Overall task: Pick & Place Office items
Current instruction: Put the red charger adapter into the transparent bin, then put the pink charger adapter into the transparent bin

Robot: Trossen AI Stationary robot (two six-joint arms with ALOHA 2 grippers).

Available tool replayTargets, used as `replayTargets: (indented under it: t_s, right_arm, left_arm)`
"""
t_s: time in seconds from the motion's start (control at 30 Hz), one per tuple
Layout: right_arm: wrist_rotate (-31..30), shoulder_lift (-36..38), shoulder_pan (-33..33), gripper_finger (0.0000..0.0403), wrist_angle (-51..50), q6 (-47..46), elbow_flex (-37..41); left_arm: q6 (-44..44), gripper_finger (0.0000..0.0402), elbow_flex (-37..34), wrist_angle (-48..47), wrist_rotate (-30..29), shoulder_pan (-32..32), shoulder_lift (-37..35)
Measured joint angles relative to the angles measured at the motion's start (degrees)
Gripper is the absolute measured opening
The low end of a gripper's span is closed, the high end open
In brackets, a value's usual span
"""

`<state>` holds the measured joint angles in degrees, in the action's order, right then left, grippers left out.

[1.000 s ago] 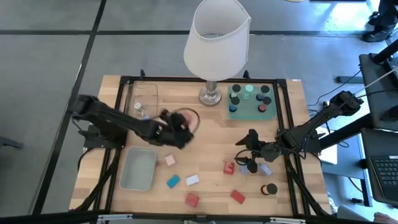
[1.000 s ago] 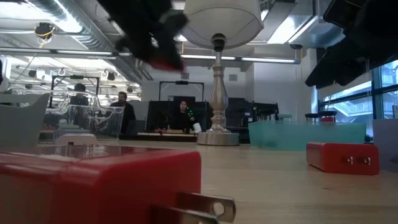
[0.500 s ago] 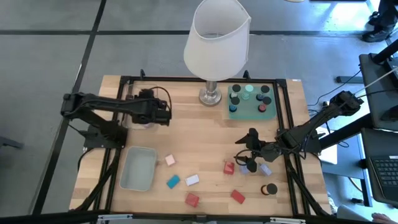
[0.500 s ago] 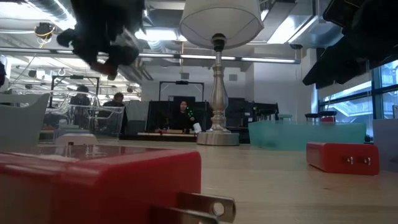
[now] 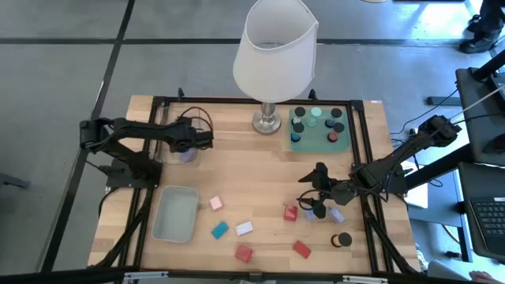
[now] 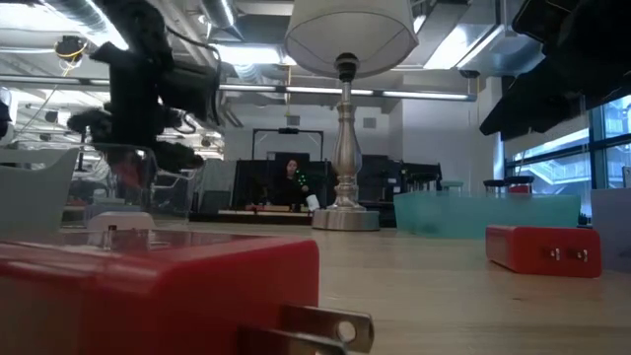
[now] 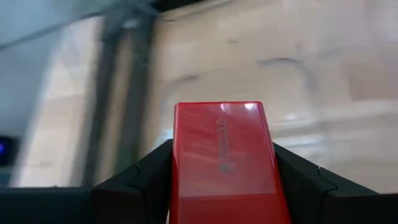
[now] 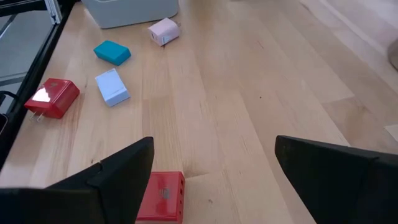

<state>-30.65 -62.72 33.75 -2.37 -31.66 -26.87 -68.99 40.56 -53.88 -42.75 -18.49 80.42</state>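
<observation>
- The left gripper (image 7: 221,186) is clamped on a glossy red rectangular plastic block (image 7: 222,155), one jaw on each long side, carrying it above the clear plastic tray (image 5: 183,118), which sits well left of the white-shaded lamp (image 5: 274,47), likely for dropping in.
- Embossed writing on the block seems to end "3.0"; the rest is unreadable.
- The right gripper (image 5: 317,192) hangs wide open and empty over loose blocks, well right of the tray.

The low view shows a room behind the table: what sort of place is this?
Probably a robotics lab or an open workshop. Exposed ducts and strip lights run along the ceiling, people sit at screens far behind, and the wooden table carries two robot arms inside a black frame.
</observation>
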Motion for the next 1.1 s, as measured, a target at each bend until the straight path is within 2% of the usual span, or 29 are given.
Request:
replayTargets:
  t_s: [0.2,0.33,0.7,0.83,1.1]
  right_arm:
    - [0.0,0.0,0.01,0.0339,0.0,0.02,0.0]
    - [0.0,0.0,0.01,0.0339,0.0,0.24,0.0]
    - [0.0,0.0,-0.01,0.0339,0.0,0.66,0.0]
    - [0.0,0.0,0.01,0.0339,0.0,0.66,0.0]
    - [0.0,0.0,-0.01,0.0339,-0.02,0.79,0.0]
  left_arm:
    - [7.05,0.021,-2.31,10.22,3.02,-2.78,-0.05]
    - [10.79,0.0213,-2.5,10.64,3.3,-4.3,0.1]
    - [11.87,0.0256,-2.31,10.13,2.88,-5.07,-0.12]
    - [14.18,0.0252,-0.09,5.7,3.83,-5.04,-1.0]
    - [14.21,0.0234,8.8,-6.54,2.92,-4.09,-5.95]
